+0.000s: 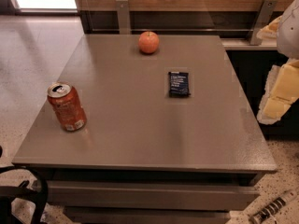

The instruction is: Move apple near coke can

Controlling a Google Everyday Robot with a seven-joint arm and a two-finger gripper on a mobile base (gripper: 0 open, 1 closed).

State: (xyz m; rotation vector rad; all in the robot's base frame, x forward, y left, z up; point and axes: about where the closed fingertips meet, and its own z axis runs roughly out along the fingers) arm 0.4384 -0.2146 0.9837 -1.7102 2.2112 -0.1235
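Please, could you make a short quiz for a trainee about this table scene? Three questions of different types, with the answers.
1. True or false: the apple touches the can.
2. Which thing lies flat near the middle of the table? A apple, B packet, C can.
3. Fill in: the gripper is at the ___ edge of the view, beside the table.

Key: 1 false, they stand far apart. 2 B. 3 right.

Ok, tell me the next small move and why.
Probably swing the gripper from beyond the table on its right side over to the apple. The apple sits untouched at the far edge, well apart from the coke can standing near the front left corner.
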